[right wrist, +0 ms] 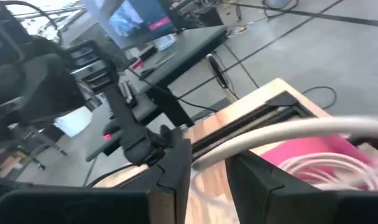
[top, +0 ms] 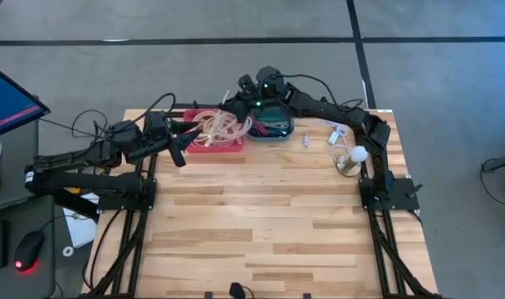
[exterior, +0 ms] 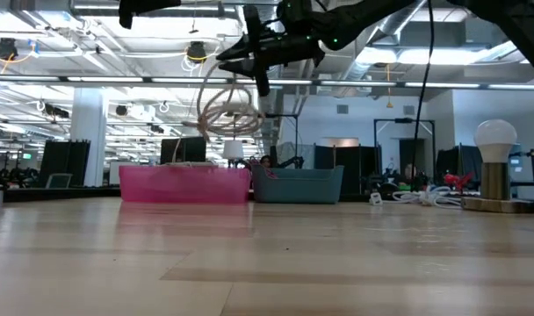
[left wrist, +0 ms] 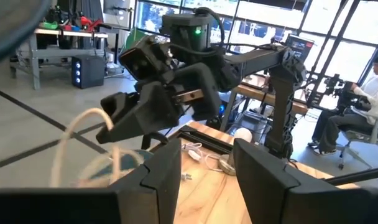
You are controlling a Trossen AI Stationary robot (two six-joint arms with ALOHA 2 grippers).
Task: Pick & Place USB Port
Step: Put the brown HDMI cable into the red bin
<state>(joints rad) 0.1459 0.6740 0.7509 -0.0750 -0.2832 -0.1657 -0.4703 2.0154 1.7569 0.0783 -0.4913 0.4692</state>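
Table (top: 269, 216) is mostly bare wood, with the pink bin (top: 204, 141) and teal bin (top: 273, 126) parked along the far edge so both arms can reach them; right gripper (top: 236, 104) hangs over the pink bin, fingers narrowly parted with a loop of the pale USB cable (top: 223, 124) running between them, looks like it's lifting it clear for the move. Left gripper (top: 182, 148) waits just beside that bin, empty and parted.

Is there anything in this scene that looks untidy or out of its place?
Yes. A tangle of pale cable hangs in the air from the right pincer above the pink bin, with loops trailing down. More loose cable lies on the table beside the lamp, outside either bin.
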